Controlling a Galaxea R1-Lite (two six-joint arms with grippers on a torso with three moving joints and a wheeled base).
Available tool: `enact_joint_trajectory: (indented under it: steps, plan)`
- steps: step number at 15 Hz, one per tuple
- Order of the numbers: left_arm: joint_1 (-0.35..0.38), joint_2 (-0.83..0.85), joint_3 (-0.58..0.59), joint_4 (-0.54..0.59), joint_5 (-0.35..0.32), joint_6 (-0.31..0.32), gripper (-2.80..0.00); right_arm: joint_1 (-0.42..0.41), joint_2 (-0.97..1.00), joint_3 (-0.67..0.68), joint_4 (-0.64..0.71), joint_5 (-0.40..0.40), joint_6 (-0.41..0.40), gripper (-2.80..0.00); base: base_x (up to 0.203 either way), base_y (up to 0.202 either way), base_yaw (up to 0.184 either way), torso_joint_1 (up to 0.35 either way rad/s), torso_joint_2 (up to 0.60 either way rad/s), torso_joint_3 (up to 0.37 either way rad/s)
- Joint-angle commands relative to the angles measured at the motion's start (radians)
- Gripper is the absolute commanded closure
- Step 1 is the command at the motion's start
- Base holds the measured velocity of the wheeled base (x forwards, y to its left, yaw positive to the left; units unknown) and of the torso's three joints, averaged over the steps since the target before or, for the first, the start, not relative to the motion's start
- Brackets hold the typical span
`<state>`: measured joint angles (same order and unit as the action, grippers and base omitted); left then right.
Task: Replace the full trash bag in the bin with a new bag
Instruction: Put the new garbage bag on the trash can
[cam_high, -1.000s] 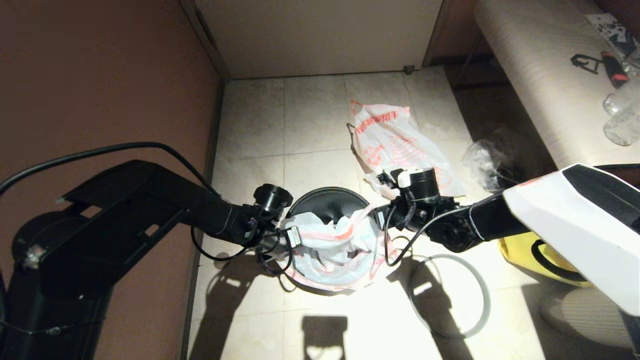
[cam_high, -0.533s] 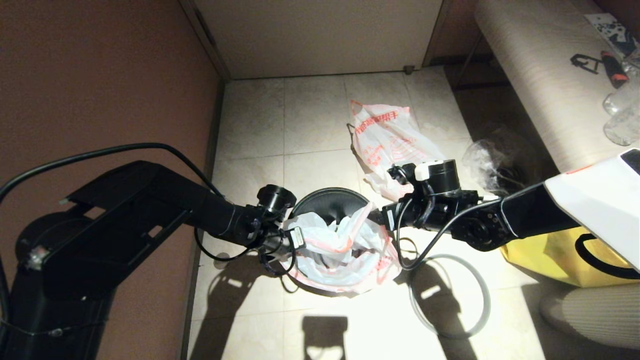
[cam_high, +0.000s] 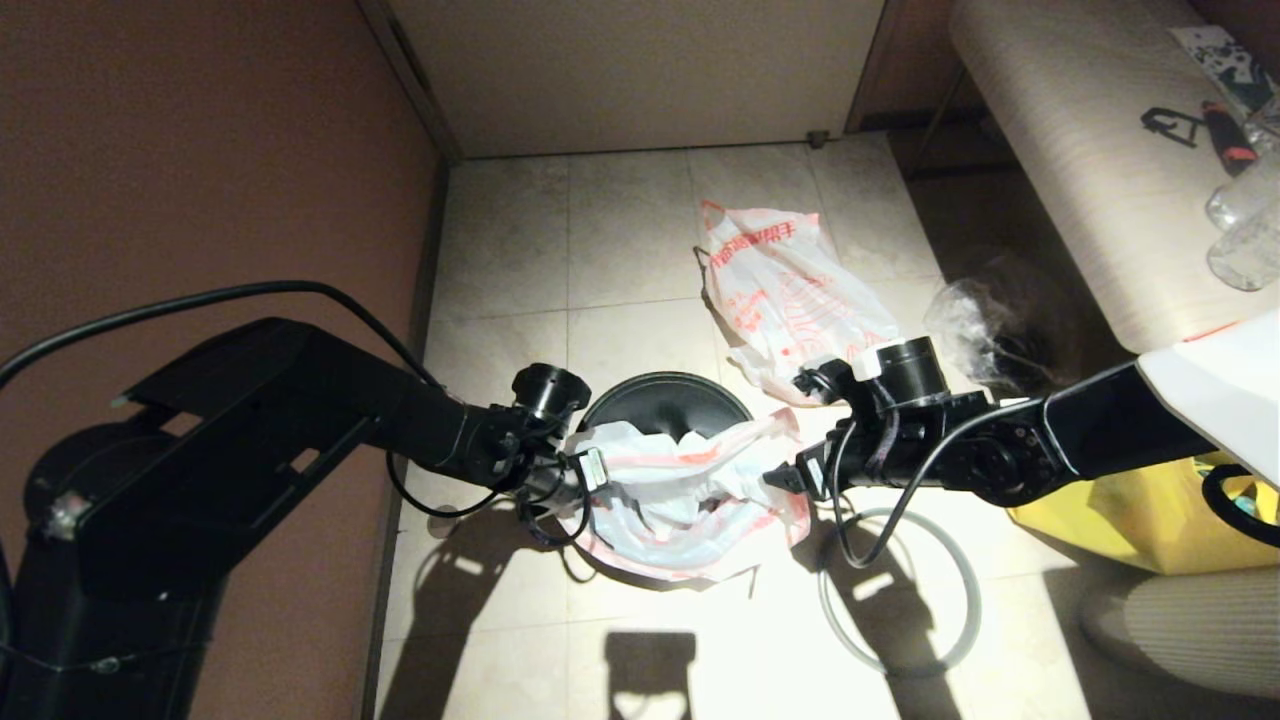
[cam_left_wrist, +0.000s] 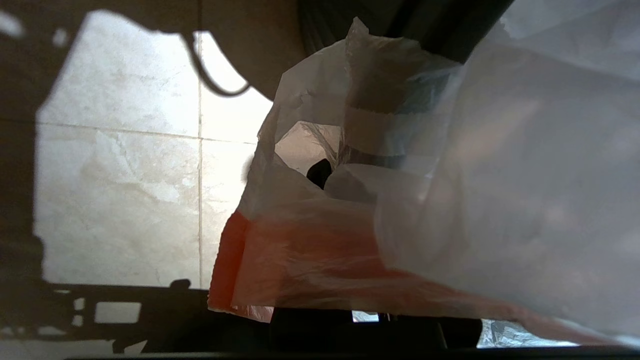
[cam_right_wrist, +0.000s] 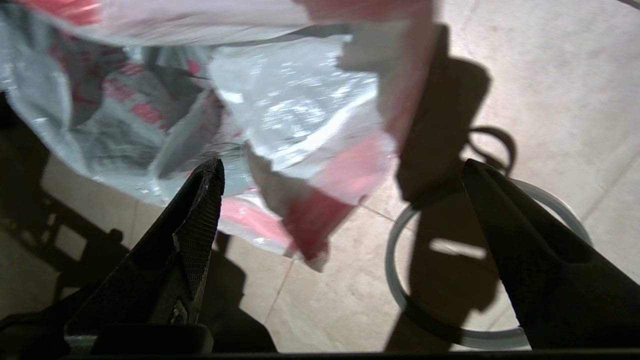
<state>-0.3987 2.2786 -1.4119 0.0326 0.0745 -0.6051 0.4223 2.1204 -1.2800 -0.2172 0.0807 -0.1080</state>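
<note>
Over the bin (cam_high: 665, 402) on the floor, we are fitting the new bag (cam_high: 690, 495), our left claw (cam_high: 585, 470) clamped on its left edge and our right claw (cam_high: 778, 478) spread wide beside the right edge, which it must grip next, the full trash bag (cam_high: 790, 295) lying beyond.

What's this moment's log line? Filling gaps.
left gripper: holds new bag over bin | right gripper: open beside bag | full trash bag: on floor
</note>
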Motion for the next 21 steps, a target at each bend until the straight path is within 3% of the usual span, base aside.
enact_joint_trajectory:
  steps: [1, 2, 4, 7, 8, 9, 13, 19, 21]
  plan:
    - [0.000, 0.002, -0.005, 0.001, 0.001, -0.001, 0.00, -0.001, -0.006, 0.005, -0.001, 0.029, -0.001, -2.80, 0.000, 0.000, 0.000, 0.000, 0.00, 0.000]
    - [-0.002, 0.002, -0.002, 0.003, 0.001, -0.001, 0.00, -0.004, -0.014, 0.013, 0.006, 0.048, -0.001, -2.80, 0.000, 0.000, 0.000, 0.000, 0.00, 0.000]
    - [-0.012, 0.011, -0.001, 0.004, 0.000, -0.001, 0.00, -0.029, -0.028, 0.020, 0.044, 0.171, -0.023, -2.80, 0.000, 0.000, 0.000, 0.000, 0.00, 0.000]
    - [-0.023, 0.013, 0.005, 0.004, 0.007, -0.002, 0.00, -0.049, -0.049, 0.057, 0.038, 0.196, -0.024, -2.80, 0.000, 0.000, 0.000, 0.000, 0.00, 0.000]
    - [-0.023, 0.015, 0.005, 0.002, 0.006, -0.002, 0.00, -0.048, -0.080, 0.103, 0.014, 0.195, -0.025, -1.21, 0.000, 0.000, 0.000, 0.000, 0.00, 0.000]
    - [-0.024, 0.019, 0.005, 0.001, 0.006, -0.002, 0.00, -0.048, -0.105, 0.138, -0.042, 0.192, -0.024, 0.00, 0.000, 0.000, 0.000, 0.000, 0.00, 0.000]
    - [-0.031, 0.018, 0.007, 0.004, 0.005, -0.002, 0.00, 0.000, -0.187, 0.173, -0.085, 0.183, 0.072, 0.00, 0.000, 0.000, 0.000, 0.000, 0.00, 0.000]
    - [-0.052, 0.012, 0.016, -0.002, 0.002, -0.005, 0.00, 0.021, -0.008, 0.070, -0.111, 0.128, 0.048, 0.00, 0.000, 0.000, 0.000, 0.000, 0.00, 0.000]
    - [-0.054, 0.012, 0.018, 0.000, 0.001, -0.005, 0.00, 0.018, 0.100, -0.004, -0.114, 0.063, 0.041, 0.00, 0.000, 0.000, 0.000, 0.000, 0.00, 0.000]
